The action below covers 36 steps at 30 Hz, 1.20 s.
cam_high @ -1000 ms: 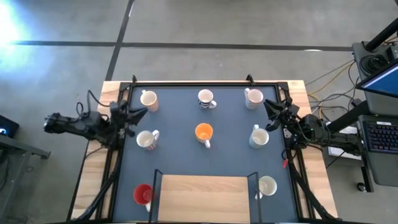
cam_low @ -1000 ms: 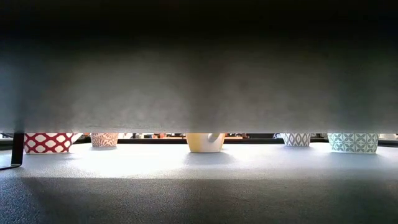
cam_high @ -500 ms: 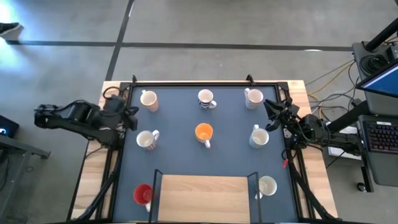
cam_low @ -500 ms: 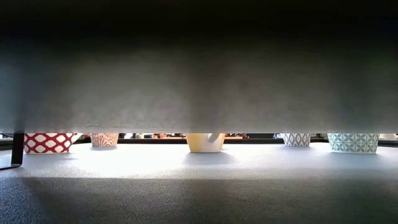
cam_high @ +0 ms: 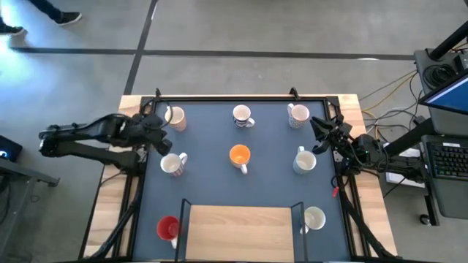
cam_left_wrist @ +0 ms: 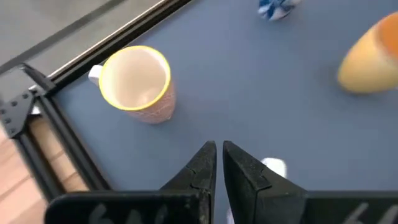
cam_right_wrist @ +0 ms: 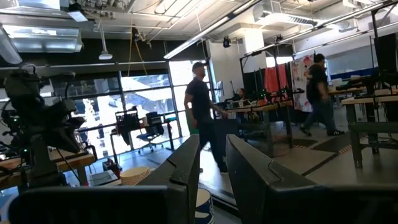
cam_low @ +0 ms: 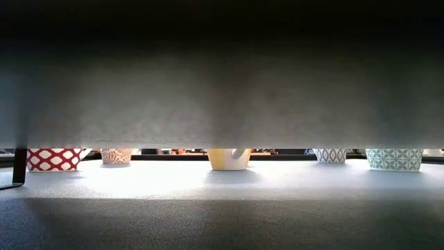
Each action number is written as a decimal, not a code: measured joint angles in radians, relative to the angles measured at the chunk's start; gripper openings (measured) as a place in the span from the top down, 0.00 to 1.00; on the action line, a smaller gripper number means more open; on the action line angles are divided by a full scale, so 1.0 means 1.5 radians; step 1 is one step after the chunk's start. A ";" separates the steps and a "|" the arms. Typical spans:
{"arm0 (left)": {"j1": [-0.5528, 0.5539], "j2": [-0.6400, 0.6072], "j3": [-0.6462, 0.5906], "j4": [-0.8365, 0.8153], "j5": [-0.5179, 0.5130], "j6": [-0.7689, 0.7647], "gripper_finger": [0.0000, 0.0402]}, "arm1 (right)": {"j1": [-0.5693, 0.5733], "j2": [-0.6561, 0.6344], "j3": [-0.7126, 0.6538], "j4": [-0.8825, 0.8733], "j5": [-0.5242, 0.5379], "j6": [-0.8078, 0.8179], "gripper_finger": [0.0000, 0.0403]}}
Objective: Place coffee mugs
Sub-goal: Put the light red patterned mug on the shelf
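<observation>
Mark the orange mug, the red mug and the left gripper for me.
Round orange handled mug (cam_high: 239,155), high view, on its open mouth.
Round red mug (cam_high: 167,227), high view, on its rim.
Left gripper (cam_left_wrist: 217,158), left wrist view, between its fingertips.

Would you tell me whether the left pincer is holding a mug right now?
No, in the left wrist view the left pincer is shut on nothing, with the pink-patterned mug standing apart on the dark mat.

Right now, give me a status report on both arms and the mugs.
Left tool shut, empty, over mat between two left mugs. Right tool parked at right edge. Eight coffee mugs upright. Nothing blocking.
</observation>
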State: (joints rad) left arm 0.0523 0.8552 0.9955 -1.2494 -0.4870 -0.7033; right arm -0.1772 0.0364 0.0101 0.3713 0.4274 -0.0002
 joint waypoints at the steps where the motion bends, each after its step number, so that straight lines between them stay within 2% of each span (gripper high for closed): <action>1: 0.018 0.009 0.000 0.003 0.007 0.016 0.97 | 0.000 0.000 0.000 0.000 0.000 0.000 0.83; 8: 0.138 0.067 0.000 0.056 0.076 0.110 0.97 | 0.000 0.000 0.000 0.000 0.000 0.000 0.83; 15: 0.228 0.127 0.000 0.090 0.105 0.116 0.93 | 0.000 0.000 0.000 0.000 0.000 0.000 0.83; 26: 0.291 0.265 -0.001 0.164 0.105 0.172 0.69 | 0.000 0.000 0.000 0.000 0.000 0.000 0.83; 30: 0.323 0.302 -0.001 0.197 0.102 0.204 0.67 | 0.000 0.000 0.000 0.000 0.000 0.000 0.83; 36: 0.367 0.340 -0.001 0.231 0.105 0.266 0.68 | 0.000 0.000 0.000 0.000 0.000 0.000 0.83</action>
State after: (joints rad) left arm 0.6025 1.3657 0.9943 -0.9026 -0.3299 -0.3049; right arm -0.1772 0.0364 0.0105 0.3710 0.4274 -0.0006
